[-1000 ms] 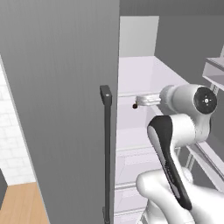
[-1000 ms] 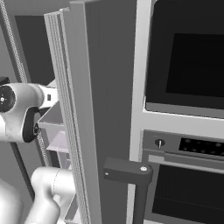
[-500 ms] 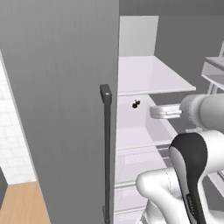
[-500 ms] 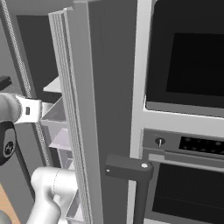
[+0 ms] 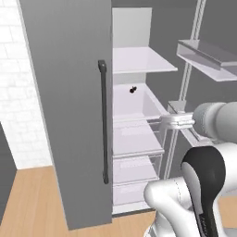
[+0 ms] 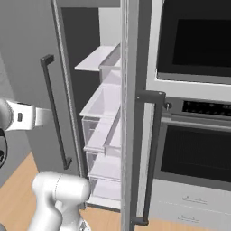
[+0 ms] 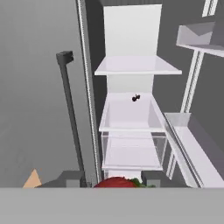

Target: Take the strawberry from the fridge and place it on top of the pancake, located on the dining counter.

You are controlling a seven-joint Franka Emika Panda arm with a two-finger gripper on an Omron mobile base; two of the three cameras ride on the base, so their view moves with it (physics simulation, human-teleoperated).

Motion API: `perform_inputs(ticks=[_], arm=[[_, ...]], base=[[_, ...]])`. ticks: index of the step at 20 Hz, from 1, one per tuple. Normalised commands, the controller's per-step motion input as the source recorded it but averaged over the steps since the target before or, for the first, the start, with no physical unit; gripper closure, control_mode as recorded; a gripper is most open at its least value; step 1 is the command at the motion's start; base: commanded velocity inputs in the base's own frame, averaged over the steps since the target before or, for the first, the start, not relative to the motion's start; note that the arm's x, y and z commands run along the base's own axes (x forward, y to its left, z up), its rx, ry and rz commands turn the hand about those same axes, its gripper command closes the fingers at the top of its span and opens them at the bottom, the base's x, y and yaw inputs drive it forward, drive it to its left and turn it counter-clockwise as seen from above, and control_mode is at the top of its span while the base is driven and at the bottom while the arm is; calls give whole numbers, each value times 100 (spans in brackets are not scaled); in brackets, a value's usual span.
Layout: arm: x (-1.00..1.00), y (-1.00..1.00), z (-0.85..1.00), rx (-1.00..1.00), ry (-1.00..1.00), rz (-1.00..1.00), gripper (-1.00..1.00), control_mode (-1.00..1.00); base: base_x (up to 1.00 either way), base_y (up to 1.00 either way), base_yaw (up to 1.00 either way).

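The fridge (image 5: 69, 115) stands open, its white shelves (image 7: 131, 118) ahead of me. In the hand view, my gripper (image 7: 113, 178) is shut on the bright-red strawberry (image 7: 117, 183), which shows between the two dark fingertips (image 7: 72, 177). From the left base view, the gripper (image 5: 167, 121) hangs in front of the middle shelf's drawer, outside the fridge. From the right base view, the hand (image 6: 27, 118) points toward the fridge interior (image 6: 106, 108). The pancake and the dining counter are out of view.
A tiny blackish lump (image 5: 133, 89) lies at the back of the middle shelf. The left door carries a long dark handle (image 5: 102, 125). The right door's edge (image 6: 128, 113) and its door bins (image 5: 206, 53) stand close by. A black wall oven (image 6: 198, 90) is at the right.
The whole picture has shifted: the base has backed away from the fridge. The gripper has come back out from the shelf near the blackish lump, holding the strawberry.
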Motion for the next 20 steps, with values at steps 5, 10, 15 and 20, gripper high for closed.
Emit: perform_inputs(ticks=[5,10,15,20], arm=[[0,0,0,0,0,0,100,100],[0,0,0,0,0,0,100,100],[0,0,0,0,0,0,100,100],[0,0,0,0,0,0,100,100]], base=[[-100,-33,-11],[-94,-59,-45],[-27,-92,-57],[1,-100,-57]])
